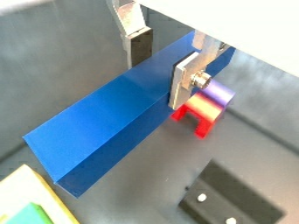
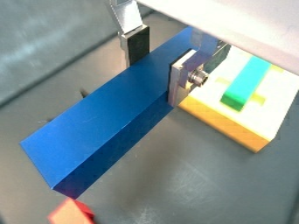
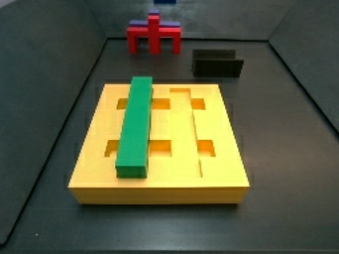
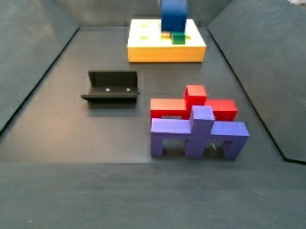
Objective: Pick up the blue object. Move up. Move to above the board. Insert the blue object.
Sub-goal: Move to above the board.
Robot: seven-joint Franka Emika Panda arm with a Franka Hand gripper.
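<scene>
I see the gripper (image 2: 162, 59) pinching the blue object (image 2: 117, 118); the board (image 2: 239, 109) lies just beside its long axis.

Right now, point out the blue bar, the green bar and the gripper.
blue bar (image 1: 111, 114): a wrist view, on its broad top face, held between the fingers.
green bar (image 3: 135, 127): a side view, mid-length, lying in the yellow board's groove.
gripper (image 2: 158, 59): a wrist view, midway between the fingertips, astride the blue bar.

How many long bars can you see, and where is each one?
2. The blue object sits between the pincer fingers, apparently off the floor. The green bar lies lengthwise in a groove of the board. No other is visible.
</scene>
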